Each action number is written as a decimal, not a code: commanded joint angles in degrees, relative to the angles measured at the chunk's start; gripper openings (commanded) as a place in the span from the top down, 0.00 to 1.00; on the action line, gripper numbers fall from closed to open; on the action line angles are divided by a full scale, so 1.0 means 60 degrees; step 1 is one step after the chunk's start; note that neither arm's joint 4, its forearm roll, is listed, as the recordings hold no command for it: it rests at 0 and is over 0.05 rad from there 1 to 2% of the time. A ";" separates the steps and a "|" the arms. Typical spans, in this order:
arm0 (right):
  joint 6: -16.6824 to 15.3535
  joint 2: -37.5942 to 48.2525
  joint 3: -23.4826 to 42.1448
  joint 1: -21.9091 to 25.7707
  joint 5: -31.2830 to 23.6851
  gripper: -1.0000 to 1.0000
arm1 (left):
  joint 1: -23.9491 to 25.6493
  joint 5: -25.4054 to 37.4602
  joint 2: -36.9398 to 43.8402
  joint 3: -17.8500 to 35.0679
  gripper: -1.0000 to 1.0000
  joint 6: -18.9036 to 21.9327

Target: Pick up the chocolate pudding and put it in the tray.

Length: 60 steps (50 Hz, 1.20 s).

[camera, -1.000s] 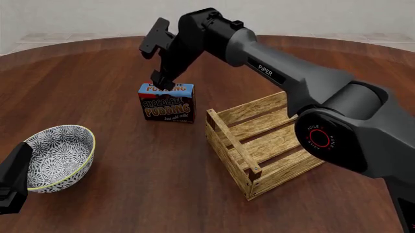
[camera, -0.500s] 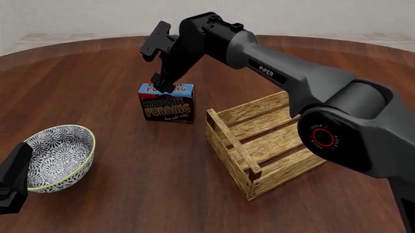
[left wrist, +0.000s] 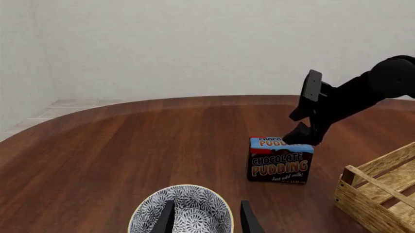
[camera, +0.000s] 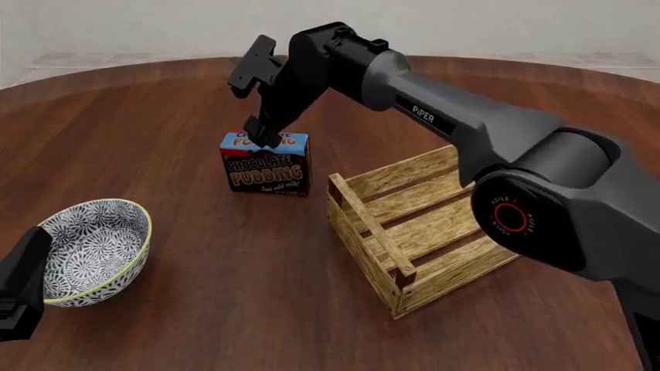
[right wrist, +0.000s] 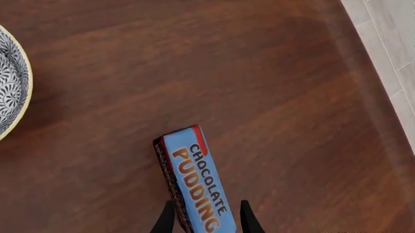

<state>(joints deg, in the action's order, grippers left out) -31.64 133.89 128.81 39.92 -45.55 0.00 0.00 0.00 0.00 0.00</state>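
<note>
Chocolate pudding [camera: 266, 164]: standing upright, centre-left on the surface, beside the tray [camera: 421, 226]; likely light, stiff carton; your right gripper [right wrist: 205, 219] jaws are straddling its narrow top, unclenched.

Right gripper [camera: 264, 137] at upright chocolate pudding [camera: 267, 164] top, fingers apparently straddling it, tray [camera: 421, 226] beside

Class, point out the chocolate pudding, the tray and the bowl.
chocolate pudding [camera: 266, 172]: front view, dark brown front face.
tray [camera: 369, 219]: front view, near-left top rail.
bowl [camera: 98, 232]: front view, patterned inside wall.
</note>
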 commanded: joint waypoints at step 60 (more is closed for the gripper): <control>0.0188 0.0376 -0.0051 -0.0190 0.0160 0.00 | 0.0000 0.0000 0.0000 0.0000 0.00 0.0000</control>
<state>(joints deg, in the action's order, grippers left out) -30.36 135.92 128.53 38.97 -44.26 0.00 0.00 0.00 0.00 0.00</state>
